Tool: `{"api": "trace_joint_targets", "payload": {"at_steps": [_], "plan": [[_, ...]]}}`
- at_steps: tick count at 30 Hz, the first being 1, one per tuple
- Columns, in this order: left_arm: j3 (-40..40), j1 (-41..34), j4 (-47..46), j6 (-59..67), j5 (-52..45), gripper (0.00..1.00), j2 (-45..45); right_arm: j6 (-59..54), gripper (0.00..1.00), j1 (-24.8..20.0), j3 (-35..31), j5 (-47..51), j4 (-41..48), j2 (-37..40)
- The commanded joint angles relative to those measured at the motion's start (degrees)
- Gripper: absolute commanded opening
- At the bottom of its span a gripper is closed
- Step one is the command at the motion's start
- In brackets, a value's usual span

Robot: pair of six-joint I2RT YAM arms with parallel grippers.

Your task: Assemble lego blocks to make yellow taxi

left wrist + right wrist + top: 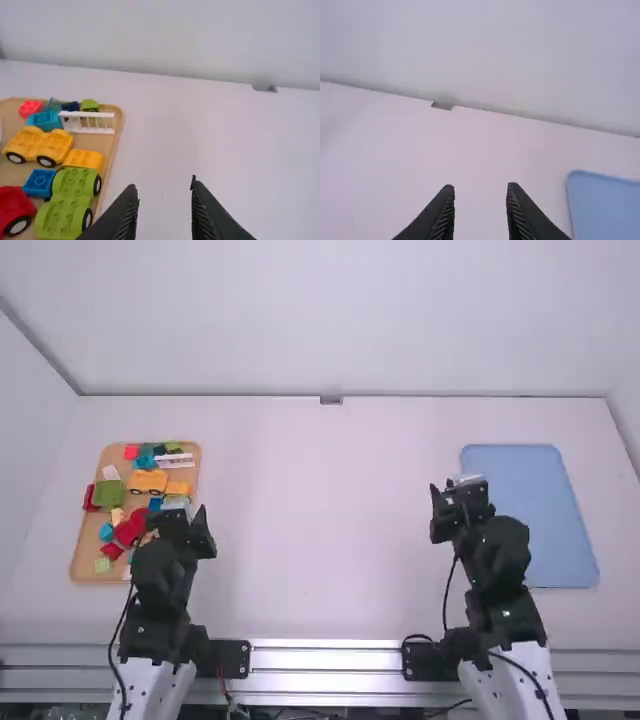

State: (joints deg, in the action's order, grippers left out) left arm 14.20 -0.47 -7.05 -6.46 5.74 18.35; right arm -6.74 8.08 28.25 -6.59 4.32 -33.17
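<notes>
Choosing the first piece looks like the step in hand; assembly seems not yet begun. Clock read from the high view: center of the counter (320, 525), twelve pointing away from the arm bases.

Nine o'clock: wooden tray (82, 555) of mixed blocks. The likely taxi body, a yellow wheeled car piece (40, 145), sits in it studs up, black wheels on its side. A plain yellow block (84, 159) lies close by at its four o'clock; whether they touch, cannot tell. Blue block (39, 182) toward the car's five. White ladder-like piece (90, 130) toward its one.

Left gripper (163, 182) hangs by the tray's four o'clock side, fingers apart, nothing between them. Right gripper (481, 186) is at three o'clock, just short of the blue mat (545, 520); its fingers are apart too, and hold nothing.

Next move, my guess: left arm swings toward ten, comes down over the yellow car and grips its sides, then carries it inward to an open working spot. Yellow block would follow, pressed onto the studs. Care needed: neighbors crowd the car, so a wide approach could nudge the block or the ladder piece. Right arm might steady the base during pressing.
</notes>
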Motion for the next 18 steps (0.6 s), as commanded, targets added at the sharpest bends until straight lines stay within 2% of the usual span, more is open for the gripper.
{"api": "trace_joint_targets", "payload": {"at_steps": [1,10,14,15,18], "plan": [[4.0,-0.2,-1.2,-2.7,2.5,0.34,2.3,-2.1,0.34,1.5,5.9,-1.7,0.2,-4.6],[13.0,-0.4,-6.7,-6.6,5.3,0.50,9.0,-7.9,0.50,6.5,21.9,-5.8,2.2,-22.3],[18.7,-0.5,-9.9,-9.9,7.4,0.60,12.3,-9.7,0.60,9.5,32.2,-8.6,3.7,-33.8],[19.0,-0.5,-10.1,-10.1,7.6,0.61,12.4,-9.9,0.61,9.7,32.7,-8.8,3.8,-34.3],[22.0,-0.6,-11.7,-12.0,9.0,0.66,14.0,-13.2,0.66,11.3,38.3,-14.1,5.6,-40.5]]}}
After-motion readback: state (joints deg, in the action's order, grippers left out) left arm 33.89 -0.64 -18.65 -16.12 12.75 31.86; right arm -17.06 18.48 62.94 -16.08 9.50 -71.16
